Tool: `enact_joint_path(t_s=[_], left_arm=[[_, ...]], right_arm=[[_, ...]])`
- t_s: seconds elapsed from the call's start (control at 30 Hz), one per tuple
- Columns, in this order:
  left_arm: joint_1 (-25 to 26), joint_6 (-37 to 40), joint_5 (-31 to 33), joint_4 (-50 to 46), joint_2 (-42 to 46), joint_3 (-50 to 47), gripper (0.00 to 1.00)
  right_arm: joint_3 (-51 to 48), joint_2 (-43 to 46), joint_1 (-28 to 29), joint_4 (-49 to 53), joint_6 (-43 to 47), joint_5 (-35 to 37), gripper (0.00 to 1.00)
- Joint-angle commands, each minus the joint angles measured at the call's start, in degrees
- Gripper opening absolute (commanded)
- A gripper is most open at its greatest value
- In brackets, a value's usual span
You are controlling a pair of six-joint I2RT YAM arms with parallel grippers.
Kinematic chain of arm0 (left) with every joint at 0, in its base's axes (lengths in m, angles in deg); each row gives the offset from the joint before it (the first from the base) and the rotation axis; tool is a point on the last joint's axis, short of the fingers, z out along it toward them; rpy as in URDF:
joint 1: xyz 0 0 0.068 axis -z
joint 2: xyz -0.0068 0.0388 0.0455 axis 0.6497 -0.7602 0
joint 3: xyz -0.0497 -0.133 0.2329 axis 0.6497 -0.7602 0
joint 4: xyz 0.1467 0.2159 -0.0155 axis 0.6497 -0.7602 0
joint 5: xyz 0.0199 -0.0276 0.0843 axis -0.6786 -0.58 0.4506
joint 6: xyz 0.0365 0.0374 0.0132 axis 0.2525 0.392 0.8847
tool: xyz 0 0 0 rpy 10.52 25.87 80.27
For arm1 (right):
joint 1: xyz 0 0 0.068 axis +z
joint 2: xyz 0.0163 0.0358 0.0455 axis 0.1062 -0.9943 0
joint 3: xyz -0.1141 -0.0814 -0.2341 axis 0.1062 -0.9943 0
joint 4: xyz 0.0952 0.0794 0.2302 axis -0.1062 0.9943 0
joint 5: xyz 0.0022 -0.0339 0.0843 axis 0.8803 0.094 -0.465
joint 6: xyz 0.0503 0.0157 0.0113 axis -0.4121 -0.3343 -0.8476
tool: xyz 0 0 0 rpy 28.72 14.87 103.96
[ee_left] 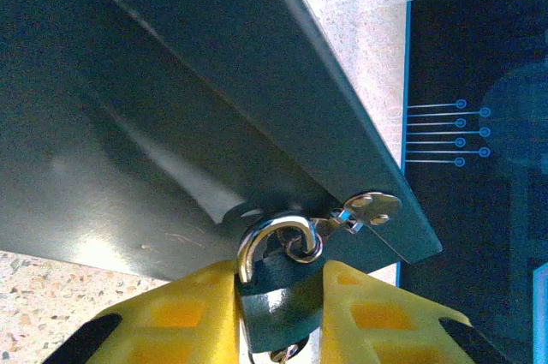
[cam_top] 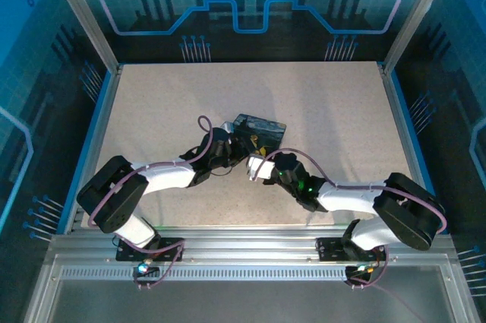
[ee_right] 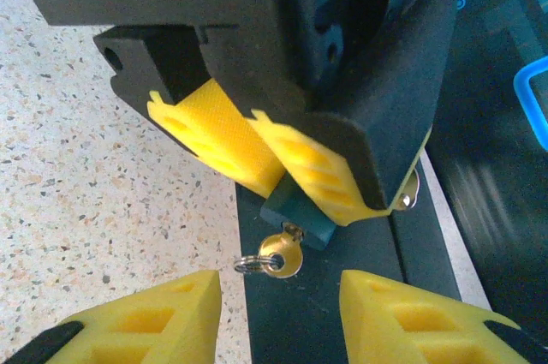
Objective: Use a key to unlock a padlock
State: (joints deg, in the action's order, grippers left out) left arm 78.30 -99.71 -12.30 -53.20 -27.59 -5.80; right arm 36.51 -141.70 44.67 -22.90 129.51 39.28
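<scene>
A small padlock with a dark teal body and a silver shackle hangs from the hasp of a dark box. My left gripper is shut on the padlock body, yellow pads on both sides. In the right wrist view the padlock shows below the left gripper's pads. A brass-headed key with a small ring sticks in its underside. My right gripper is open, its fingertips either side of the key and just short of it. The box's metal hasp sits by the shackle.
The dark box lies mid-table on the speckled tabletop, with both grippers, left and right, meeting at its near edge. Aluminium frame posts and blue walls surround the table.
</scene>
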Motion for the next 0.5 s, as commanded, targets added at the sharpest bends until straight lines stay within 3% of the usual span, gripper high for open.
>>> enact_joint_path(t_s=[0.0,0.47], left_arm=[[0.28,-0.28,-1.73,2.24,0.48,1.49,0.25],[0.28,-0.43,-1.38,2.2,0.89,1.32,0.25]], right_arm=[[1.77,-1.05,-0.64,0.1,0.99,0.7,0.4],[2.48,-3.53,-0.59,-0.76,1.3,1.84,0.33]])
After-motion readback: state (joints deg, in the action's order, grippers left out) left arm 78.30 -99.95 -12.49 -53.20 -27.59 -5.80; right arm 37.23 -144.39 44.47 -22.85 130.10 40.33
